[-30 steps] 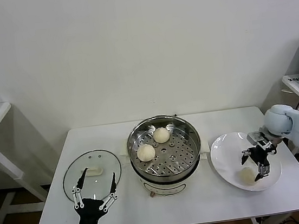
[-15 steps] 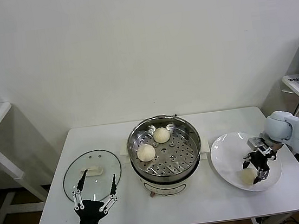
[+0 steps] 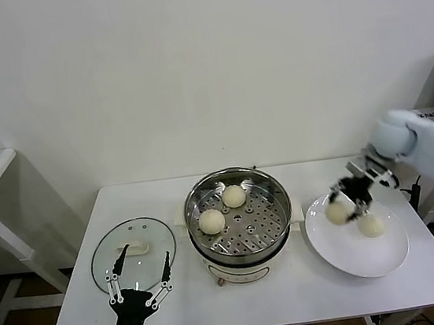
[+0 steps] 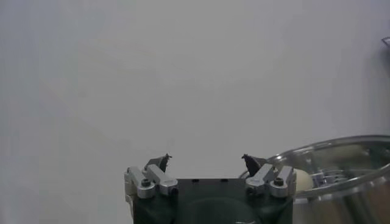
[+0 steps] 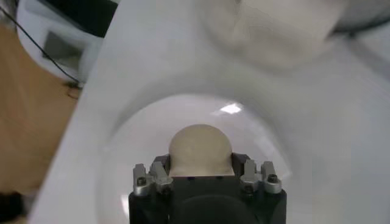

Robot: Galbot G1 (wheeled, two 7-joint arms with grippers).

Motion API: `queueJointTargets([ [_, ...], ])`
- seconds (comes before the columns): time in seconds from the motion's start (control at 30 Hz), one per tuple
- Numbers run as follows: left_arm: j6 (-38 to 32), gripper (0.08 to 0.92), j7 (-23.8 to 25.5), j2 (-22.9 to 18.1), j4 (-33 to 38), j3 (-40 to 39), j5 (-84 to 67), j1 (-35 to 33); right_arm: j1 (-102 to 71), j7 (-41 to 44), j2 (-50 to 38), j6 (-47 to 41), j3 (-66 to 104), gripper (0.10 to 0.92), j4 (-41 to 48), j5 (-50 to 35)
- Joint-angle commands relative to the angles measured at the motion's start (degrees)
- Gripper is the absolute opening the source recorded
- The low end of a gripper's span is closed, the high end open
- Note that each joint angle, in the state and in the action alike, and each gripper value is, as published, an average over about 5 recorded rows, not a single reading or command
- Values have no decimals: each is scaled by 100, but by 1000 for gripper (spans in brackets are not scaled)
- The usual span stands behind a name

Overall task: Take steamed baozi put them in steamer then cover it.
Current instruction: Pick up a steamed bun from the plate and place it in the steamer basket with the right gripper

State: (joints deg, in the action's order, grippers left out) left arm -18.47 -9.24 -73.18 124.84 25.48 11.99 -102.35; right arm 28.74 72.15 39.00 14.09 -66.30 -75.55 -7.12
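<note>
A white counter carries everything. At its centre stands the round steel steamer, open top upward, with 2 smooth cream baozi on its perforated tray. Right of it lies a white plate holding 1 bun. Left lies the glass cover, flat, handle up. The right gripper clasps a bun above the plate's left part. The left gripper hovers spread wide over the cover's near edge.

We see the steamer at frame centre in shiny polished steel with a perforated tray, the cover at lower left in clear glossy glass, matt smooth dough baozi, and a glossy white plate at right.
</note>
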Motion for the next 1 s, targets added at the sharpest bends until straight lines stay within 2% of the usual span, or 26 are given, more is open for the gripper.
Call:
queueJointTargets([
  [0.03,-10,823,-2,-2,8,-2,9,-20,1656,-78,1113,1198,-602,673,-528,-244],
  [0.47,-1,823,-5,4,20,2,5,-11,852,-515,2061,2249,-627,677,-1493,1151],
  [0.73,-16,823,-16,-8,22,41,-4,-13,119,-438,2168,2764,-440,679,-1492,1854],
  [1.0,-32,823,-27,-26,26,51,-6,-16,-208,-433,2252,2864,-393,679,-1398,2186],
])
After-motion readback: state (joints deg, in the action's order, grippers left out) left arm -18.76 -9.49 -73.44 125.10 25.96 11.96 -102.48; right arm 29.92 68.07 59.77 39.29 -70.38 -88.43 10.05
